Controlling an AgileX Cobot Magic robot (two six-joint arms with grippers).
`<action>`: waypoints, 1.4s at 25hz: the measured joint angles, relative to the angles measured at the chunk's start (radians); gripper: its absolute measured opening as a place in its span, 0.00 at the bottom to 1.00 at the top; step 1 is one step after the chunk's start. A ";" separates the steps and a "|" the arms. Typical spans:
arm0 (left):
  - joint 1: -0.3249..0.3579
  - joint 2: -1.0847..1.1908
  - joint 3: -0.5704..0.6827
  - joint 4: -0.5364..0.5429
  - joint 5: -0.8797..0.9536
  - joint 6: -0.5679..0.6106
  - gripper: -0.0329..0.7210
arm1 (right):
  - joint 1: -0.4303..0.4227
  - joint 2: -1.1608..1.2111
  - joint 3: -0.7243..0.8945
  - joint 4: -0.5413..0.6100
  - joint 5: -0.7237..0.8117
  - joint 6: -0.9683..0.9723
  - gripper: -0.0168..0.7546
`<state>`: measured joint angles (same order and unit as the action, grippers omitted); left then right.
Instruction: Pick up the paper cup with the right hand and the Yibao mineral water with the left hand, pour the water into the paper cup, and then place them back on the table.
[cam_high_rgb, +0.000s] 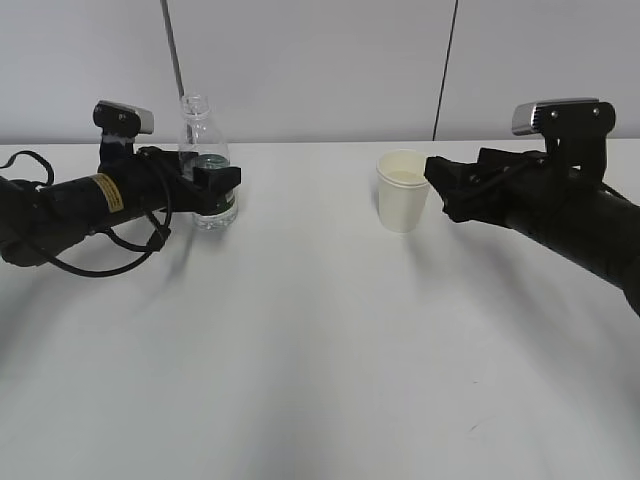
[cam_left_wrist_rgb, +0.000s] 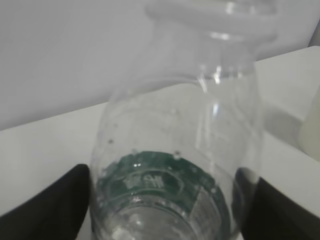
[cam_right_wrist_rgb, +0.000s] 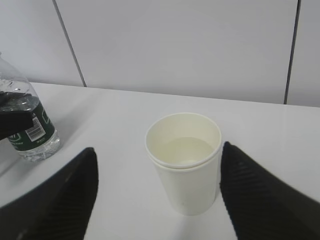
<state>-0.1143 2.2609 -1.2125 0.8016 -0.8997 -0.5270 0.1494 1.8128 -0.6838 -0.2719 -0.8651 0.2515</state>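
White tabletop (cam_high_rgb: 320, 350): left hand (cam_high_rgb: 215, 185) is open around the bottle (cam_high_rgb: 205, 160); right hand (cam_high_rgb: 437, 180) gapes beside the cup (cam_high_rgb: 402, 190).

One paper cup (cam_high_rgb: 403, 190), one bottle (cam_high_rgb: 207, 165).

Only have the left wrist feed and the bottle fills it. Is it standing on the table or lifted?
Observer: Standing. The exterior view shows the Yibao mineral water upright on the table, with the left hand jaws around its label band.
Operator: Where's the cup? Anything in it?
Observer: The paper cup stands upright on the table, apart from the bottle. The right wrist view shows clear water inside it.
Operator: Is the right arm holding it?
Observer: No. The right hand jaws are open, just beside the cup.
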 joint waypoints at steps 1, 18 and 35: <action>0.000 0.000 0.000 0.000 -0.002 0.000 0.76 | 0.000 0.000 0.000 0.000 0.000 0.000 0.79; 0.000 -0.068 0.000 0.017 0.014 -0.005 0.77 | 0.000 -0.048 0.000 0.000 0.004 0.000 0.79; 0.000 -0.228 0.001 0.017 0.108 -0.056 0.77 | 0.000 -0.178 -0.035 -0.002 0.065 0.000 0.79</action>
<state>-0.1143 2.0332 -1.2116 0.8185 -0.7913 -0.5829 0.1494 1.6346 -0.7185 -0.2737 -0.8003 0.2515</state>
